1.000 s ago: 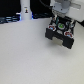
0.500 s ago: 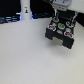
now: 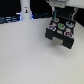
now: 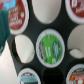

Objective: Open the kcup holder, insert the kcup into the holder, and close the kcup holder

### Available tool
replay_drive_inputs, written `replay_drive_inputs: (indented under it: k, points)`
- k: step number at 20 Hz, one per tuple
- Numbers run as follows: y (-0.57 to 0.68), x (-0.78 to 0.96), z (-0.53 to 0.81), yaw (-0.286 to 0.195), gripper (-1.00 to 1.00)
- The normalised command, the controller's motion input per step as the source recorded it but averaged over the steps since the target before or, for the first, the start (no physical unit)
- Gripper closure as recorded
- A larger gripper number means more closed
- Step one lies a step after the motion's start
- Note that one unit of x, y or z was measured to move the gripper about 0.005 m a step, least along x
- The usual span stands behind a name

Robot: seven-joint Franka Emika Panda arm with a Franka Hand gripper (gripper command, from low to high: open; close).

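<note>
Green-topped, the kcup (image 4: 50,47) still sits in a slot of the rack (image 3: 61,33) near the bench's far right corner. The gripper (image 3: 61,13) hangs just above; its opening I cannot tell. Insertion is not done yet, so the next move is coming down to pick the kcup up.

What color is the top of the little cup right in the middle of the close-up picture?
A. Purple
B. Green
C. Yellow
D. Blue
B. In the wrist view the kcup sits in a round slot of the kcup rack, and its round top is bright green with a white rim.
</note>
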Motion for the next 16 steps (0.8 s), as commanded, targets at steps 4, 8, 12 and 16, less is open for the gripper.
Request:
replay_drive_inputs:
  k: [4, 8, 12, 16]
  points:
    - [-0.37, 0.73, 0.17, 0.015, -1.0]
    - [-0.38, 0.7, 0.06, 0.025, -1.0]
    - [-0.17, 0.51, 0.02, 0.038, -1.0]
    - [-0.16, 0.53, -0.21, 0.066, -1.0]
